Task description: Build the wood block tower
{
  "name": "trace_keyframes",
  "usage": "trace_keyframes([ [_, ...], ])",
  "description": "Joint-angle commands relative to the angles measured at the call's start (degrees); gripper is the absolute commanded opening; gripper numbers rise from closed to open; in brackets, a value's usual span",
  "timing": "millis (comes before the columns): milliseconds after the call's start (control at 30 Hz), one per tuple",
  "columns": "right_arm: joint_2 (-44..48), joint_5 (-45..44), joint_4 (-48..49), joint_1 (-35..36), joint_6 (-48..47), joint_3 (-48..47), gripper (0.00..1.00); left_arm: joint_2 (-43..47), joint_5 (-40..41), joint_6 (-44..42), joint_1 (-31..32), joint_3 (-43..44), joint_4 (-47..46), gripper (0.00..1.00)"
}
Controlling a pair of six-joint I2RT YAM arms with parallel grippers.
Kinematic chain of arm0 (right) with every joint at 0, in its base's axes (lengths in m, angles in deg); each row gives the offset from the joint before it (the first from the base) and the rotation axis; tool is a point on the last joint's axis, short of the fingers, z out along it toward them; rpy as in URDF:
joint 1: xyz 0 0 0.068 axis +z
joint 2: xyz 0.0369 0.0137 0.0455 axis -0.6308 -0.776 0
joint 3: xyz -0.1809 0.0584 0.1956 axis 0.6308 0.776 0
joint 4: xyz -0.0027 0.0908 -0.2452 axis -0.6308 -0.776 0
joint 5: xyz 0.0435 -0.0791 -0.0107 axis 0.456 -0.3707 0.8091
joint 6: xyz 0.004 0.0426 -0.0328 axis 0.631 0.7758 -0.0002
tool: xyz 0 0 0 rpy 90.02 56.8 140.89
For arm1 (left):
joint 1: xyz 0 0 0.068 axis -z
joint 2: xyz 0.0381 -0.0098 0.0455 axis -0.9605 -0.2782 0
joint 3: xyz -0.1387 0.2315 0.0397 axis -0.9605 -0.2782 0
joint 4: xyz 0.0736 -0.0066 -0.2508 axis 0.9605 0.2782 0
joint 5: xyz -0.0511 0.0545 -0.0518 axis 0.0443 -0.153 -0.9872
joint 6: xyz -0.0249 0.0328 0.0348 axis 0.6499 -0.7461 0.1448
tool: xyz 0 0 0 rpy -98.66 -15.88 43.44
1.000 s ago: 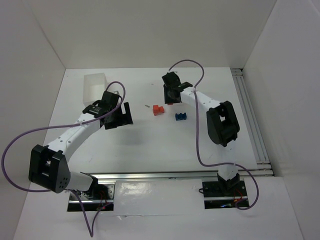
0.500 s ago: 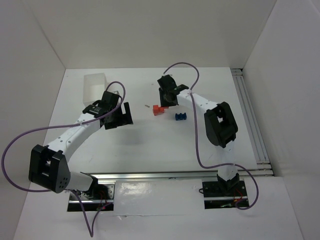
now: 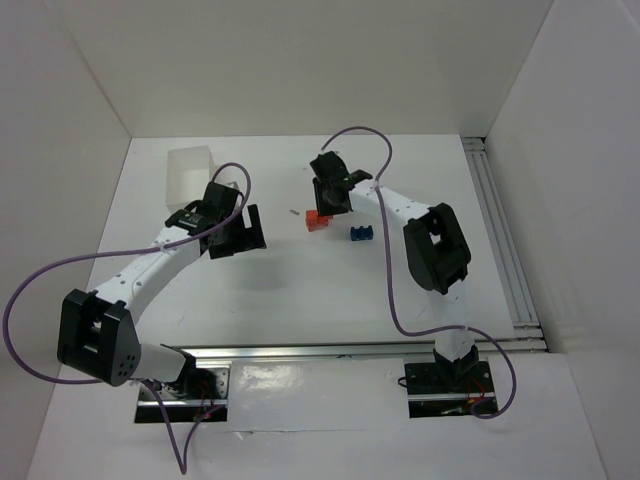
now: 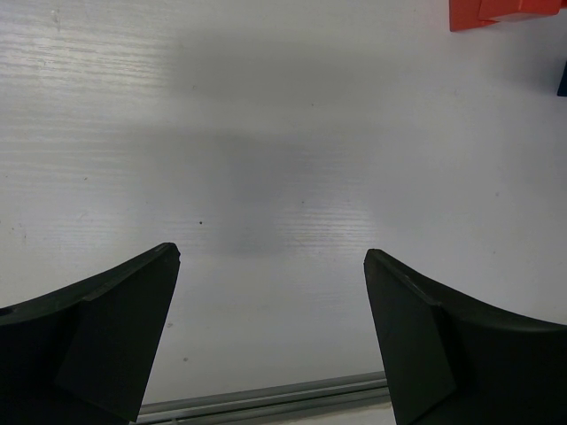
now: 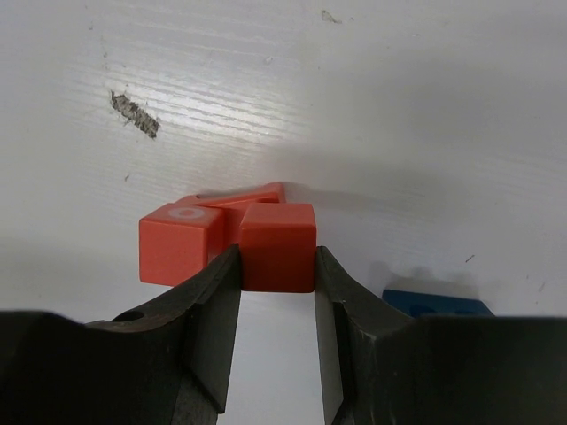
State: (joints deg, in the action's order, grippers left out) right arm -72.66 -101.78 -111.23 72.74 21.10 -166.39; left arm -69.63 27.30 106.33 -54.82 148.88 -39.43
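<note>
Black plastic left claw (image 4: 270, 257), nearest the bases, hangs spread wide over bare white tabletop (image 4: 266, 133), gripping nothing; it has not moved in the last second. Further out to the right, the small notched blue wooden block (image 3: 362, 233) lies alone and untouched. Just beside it to the left sits the red-orange wooden block with a pale ring on its top (image 5: 177, 243), with a flatter red-orange piece (image 5: 239, 197) tucked behind. The change is in the right arm, which has swung left and nearer, so the right claw (image 5: 277, 257) now stands over this red-orange cluster instead of beyond it. Its jaws are part closed, pinching a small red-orange wooden cube (image 5: 278, 235). Whether the cube touches the ringed block cannot be told. Likely meaning: stacking onto the base is close, with the blue block still to add. At the far left stands the white rectangular box (image 3: 190, 172), well apart.
</note>
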Motion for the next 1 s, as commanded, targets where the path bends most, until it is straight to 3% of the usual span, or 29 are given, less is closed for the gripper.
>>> trace_keyframes([
  [0, -0.63, 0.01, -0.65, 1.00, -0.73, -3.18, 0.31, 0.32, -0.30, 0.16, 0.22, -0.20, -1.33, 0.99],
  [400, -2.30, 0.01, -1.79, 1.00, -1.25, -4.24, 0.34, 0.85, 0.22, 0.16, 0.22, -0.73, -1.33, 0.99],
  [600, -2.30, 0.01, -1.79, 1.00, -1.25, -4.24, 0.43, 0.85, 0.22, 0.16, 0.22, -0.73, -1.33, 0.99],
  [967, -1.15, -1.03, -2.94, 1.53, -1.25, -5.38, 0.47, 0.85, 0.22, 0.16, 0.22, -0.73, -1.33, 0.99],
])
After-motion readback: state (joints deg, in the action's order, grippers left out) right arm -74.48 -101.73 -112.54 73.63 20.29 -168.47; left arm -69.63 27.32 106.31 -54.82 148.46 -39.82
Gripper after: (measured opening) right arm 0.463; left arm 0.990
